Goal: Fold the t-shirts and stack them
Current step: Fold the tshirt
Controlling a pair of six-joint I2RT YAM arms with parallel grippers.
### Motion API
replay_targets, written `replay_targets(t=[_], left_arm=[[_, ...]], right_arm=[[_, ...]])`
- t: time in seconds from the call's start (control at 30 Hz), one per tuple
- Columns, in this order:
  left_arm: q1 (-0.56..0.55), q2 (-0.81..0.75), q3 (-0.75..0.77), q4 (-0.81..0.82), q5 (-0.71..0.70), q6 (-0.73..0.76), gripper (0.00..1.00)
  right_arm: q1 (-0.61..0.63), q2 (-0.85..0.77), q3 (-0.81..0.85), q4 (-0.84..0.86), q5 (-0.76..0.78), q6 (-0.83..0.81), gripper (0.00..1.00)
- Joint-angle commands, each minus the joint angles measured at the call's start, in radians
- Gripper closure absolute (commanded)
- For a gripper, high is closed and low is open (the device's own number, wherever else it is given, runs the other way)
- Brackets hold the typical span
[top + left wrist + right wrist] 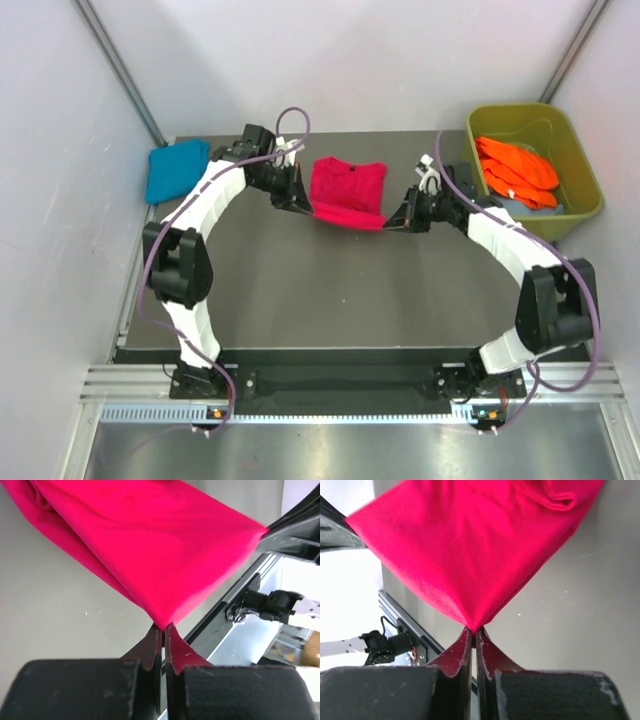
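A crimson-pink t-shirt [347,192] lies at the back middle of the table, its near edge lifted and stretched between both grippers. My left gripper [302,207] is shut on the shirt's near left corner [165,622]. My right gripper [392,224] is shut on the near right corner [474,627]. The cloth [150,545] hangs taut above the table in both wrist views [470,545]. A folded teal-blue t-shirt [176,169] rests at the back left. Orange t-shirts [516,170] lie bunched in the tub at the back right.
The olive-green tub [578,165] stands at the table's back right corner. The dark table top [340,290] stretches between the arms. White walls close in on both sides, and a metal rail [350,380] runs along the near edge.
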Motion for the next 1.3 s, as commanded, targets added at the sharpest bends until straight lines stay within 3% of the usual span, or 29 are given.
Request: replay_targets(t=[0.0,0.37,0.53,0.7,1.27], left_arm=[[-0.007,-0.132,-0.041,-0.016,-0.048,0.038,1.0],[-0.007,-0.32,-0.278,-0.039,-0.043,0.046,1.0],[-0.005,-0.322,-0.285,-0.039,-0.058,0.047,1.0],[0.0,-0.215,-0.188,-0.024,-0.068,0.049,1.0],[0.072,0.268,0.353,-0.027,-0.091,0.081,1.0]], right_arm=[[-0.004,-0.115,-0.005,-0.007,0.018,-0.035,1.0],[-0.018,-0.256,-0.113,-0.078,0.041,-0.077,1.0],[-0.018,-0.242,-0.105,-0.029,0.052,-0.068,1.0],[-0.019,-0.129,-0.018,0.006,0.058,-0.077,1.0],[-0.018,0.333,0.426,0.054,0.096,-0.107,1.0]])
